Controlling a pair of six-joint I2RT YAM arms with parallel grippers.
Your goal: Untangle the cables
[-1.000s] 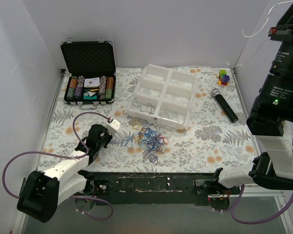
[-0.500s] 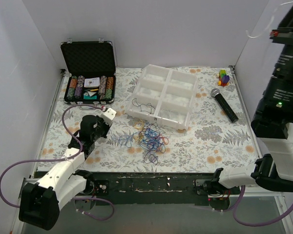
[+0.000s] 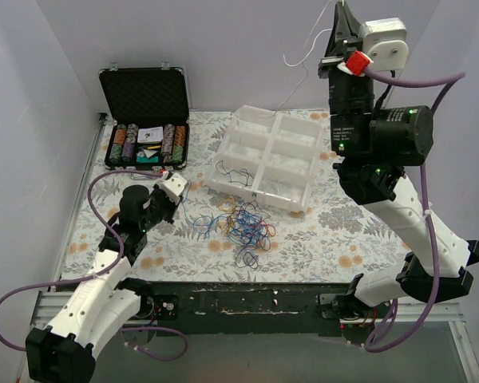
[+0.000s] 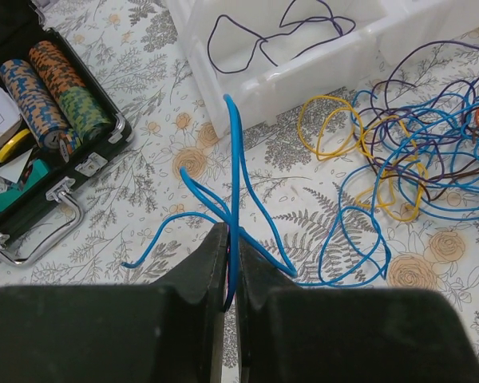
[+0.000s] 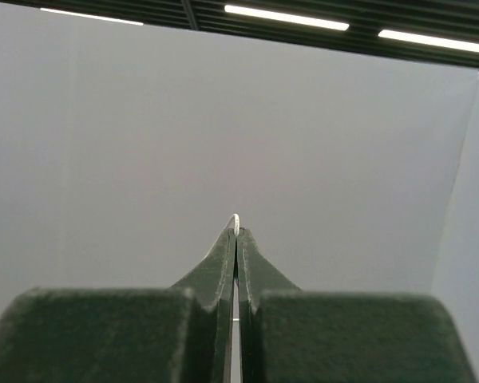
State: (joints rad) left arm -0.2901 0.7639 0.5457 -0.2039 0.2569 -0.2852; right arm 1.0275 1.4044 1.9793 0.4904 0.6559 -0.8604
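Cables (image 3: 243,223) lie tangled on my desk (image 3: 343,231) before the white tray (image 3: 267,159), my left tool (image 4: 231,263) clamped on one blue strand (image 4: 236,159), my raised right tool (image 5: 236,233) pinching a white wire (image 5: 235,220).

Probably a robotics lab test cell: plain white panels (image 3: 247,56) box in a table under a floral cloth (image 3: 335,231), robot arms (image 3: 104,279) are bolted to a dark rail (image 3: 247,302) along the bottom edge, and strip lights (image 5: 287,16) run across the top of the right wrist view.

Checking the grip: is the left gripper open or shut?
Shut: the left gripper has its jaws pinched together on a blue cable.
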